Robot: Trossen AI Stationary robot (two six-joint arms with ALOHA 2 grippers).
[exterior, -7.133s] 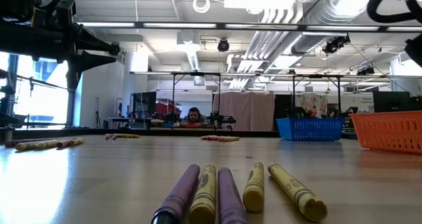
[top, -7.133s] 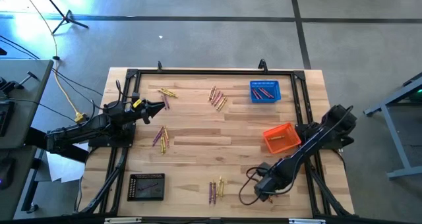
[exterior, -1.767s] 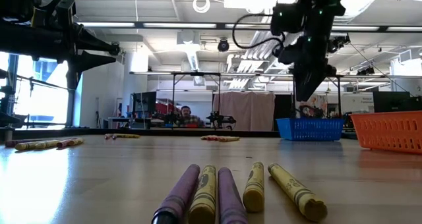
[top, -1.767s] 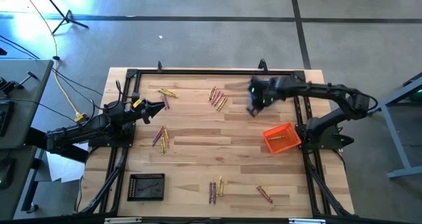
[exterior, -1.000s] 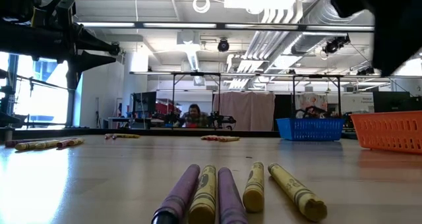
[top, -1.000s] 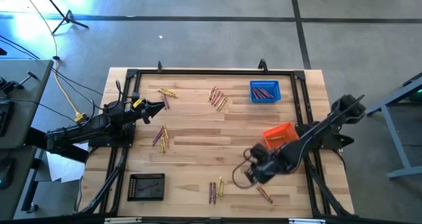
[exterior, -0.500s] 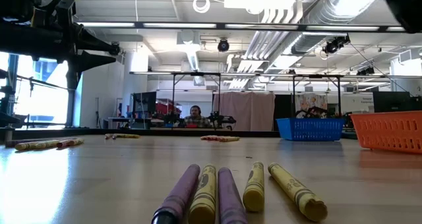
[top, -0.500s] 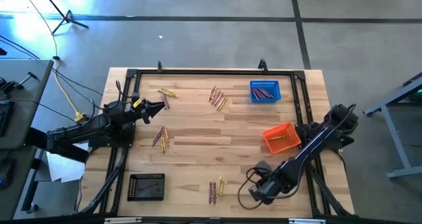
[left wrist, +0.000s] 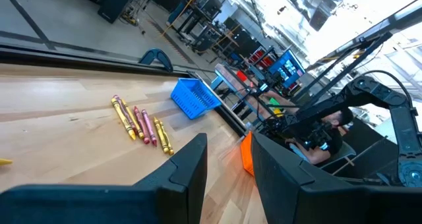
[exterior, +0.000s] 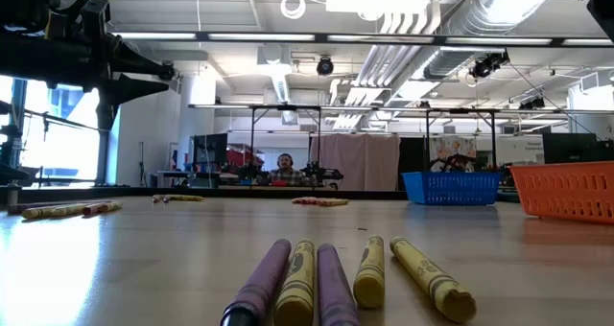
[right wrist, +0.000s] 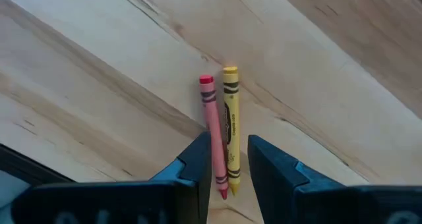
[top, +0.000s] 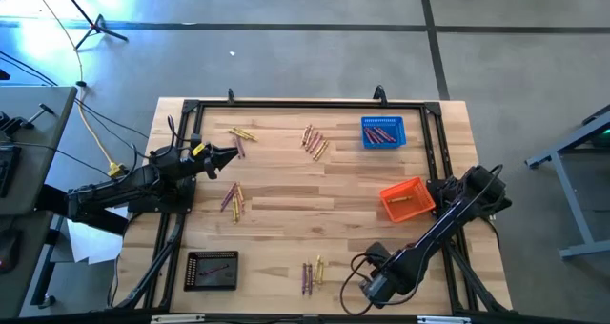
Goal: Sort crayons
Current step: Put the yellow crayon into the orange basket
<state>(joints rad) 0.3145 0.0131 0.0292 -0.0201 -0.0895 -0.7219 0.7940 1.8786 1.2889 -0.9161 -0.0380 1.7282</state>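
Note:
Crayons lie in small groups on the wooden table: far left (top: 241,133), far middle (top: 315,141), left middle (top: 233,198) and near middle (top: 312,274). At the near right, my right gripper (top: 374,286) points down over a red crayon (right wrist: 212,128) and a yellow crayon (right wrist: 230,118) that lie side by side on the wood. It is open (right wrist: 229,145), one finger on either side of the pair; whether it touches them I cannot tell. The gripper hides both crayons in the high view. My left gripper (top: 229,153) waits open and level above the table's left side.
A blue basket (top: 382,131) with red crayons stands at the far right. An orange basket (top: 405,200) holds a yellow crayon at the right. A black basket (top: 211,270) sits near left. A dark metal frame (top: 305,105) runs along the table's edges.
My right gripper has gone toward the table's near edge, tipping until it points straight at the table, and now stands over the red and yellow crayons at the near right. The crayons have not moved.

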